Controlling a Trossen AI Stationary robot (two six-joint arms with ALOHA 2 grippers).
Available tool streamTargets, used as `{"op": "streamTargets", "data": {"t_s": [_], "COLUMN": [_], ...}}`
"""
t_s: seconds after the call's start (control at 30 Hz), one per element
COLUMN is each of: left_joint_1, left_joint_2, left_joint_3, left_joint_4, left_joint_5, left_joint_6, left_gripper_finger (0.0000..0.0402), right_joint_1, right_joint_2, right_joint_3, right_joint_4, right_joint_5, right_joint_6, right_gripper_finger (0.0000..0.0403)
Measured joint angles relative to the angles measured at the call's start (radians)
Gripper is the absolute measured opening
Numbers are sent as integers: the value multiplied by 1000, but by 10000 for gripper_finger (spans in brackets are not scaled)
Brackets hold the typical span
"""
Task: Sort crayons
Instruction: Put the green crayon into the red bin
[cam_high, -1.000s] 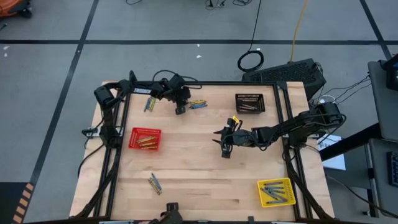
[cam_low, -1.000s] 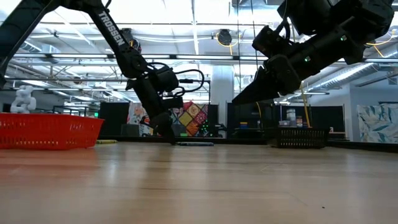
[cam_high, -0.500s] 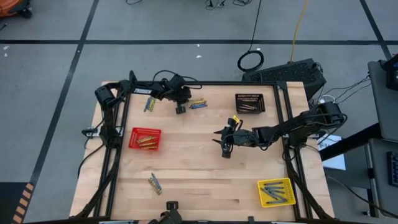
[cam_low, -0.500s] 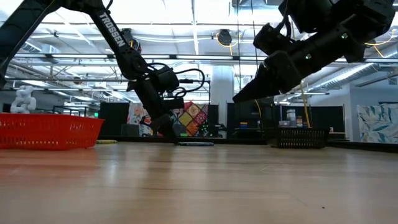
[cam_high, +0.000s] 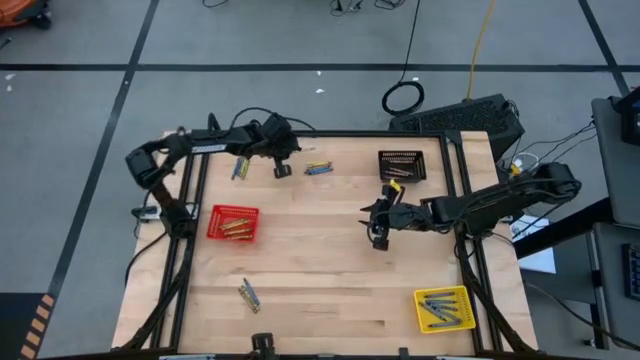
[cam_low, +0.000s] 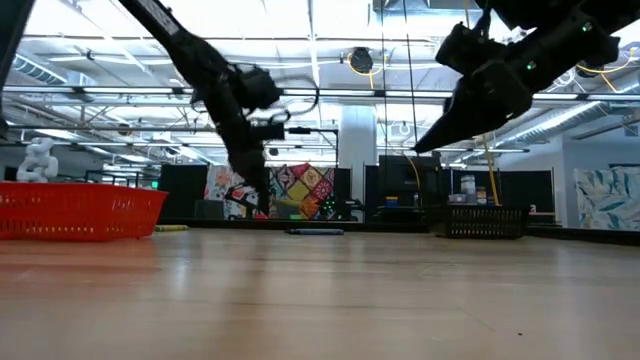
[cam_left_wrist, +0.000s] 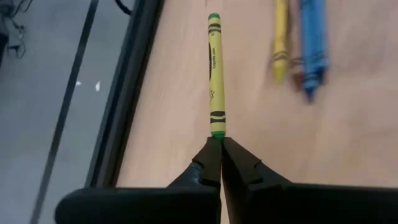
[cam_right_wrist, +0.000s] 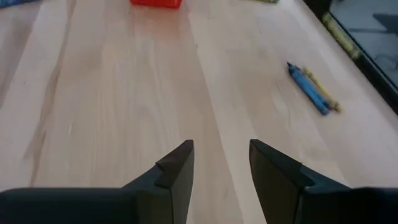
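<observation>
High view: left gripper (cam_high: 281, 170) near table's (cam_high: 320, 260) far-left edge, just beside loose crayons (cam_high: 318, 167).

Left wrist view: fingers (cam_left_wrist: 208, 165) pinched on a yellow crayon (cam_left_wrist: 215, 78), black-banded, green-tipped, print unreadable.

Right wrist view: right gripper (cam_right_wrist: 221, 163) hangs parted, empty, over the table.

Yellow crayon (cam_left_wrist: 214, 74) in left pincer (cam_left_wrist: 221, 144)

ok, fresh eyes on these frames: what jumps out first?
The left gripper, at the table's far left, is shut on one end of a yellow crayon that sticks straight out ahead of it. The right gripper hangs open above the bare middle of the table. Three mesh baskets already hold crayons: a red basket left, a black basket far right, a yellow basket near right.
</observation>
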Motion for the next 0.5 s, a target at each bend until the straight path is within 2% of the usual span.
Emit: {"op": "streamTargets", "data": {"t_s": [0.07, 0.17, 0.5], "left_joint_1": [-25, -72, -350], "left_joint_2": [-40, -92, -157], "left_joint_3": [1, 0, -87], "left_joint_4": [-14, -73, -57], "left_joint_5": [1, 2, -50], "left_joint_6": [-33, -92, -356], "left_gripper_finger": [0, 0, 0], "right_joint_1": [0, 0, 0], "right_joint_2": [-25, -30, 40], "right_joint_3": [-1, -38, -208], "right_joint_4": [-49, -16, 332], "right_joint_5": [1, 1, -4], "right_joint_6": [27, 69, 143], "right_gripper_finger": [139, 139, 139]}}
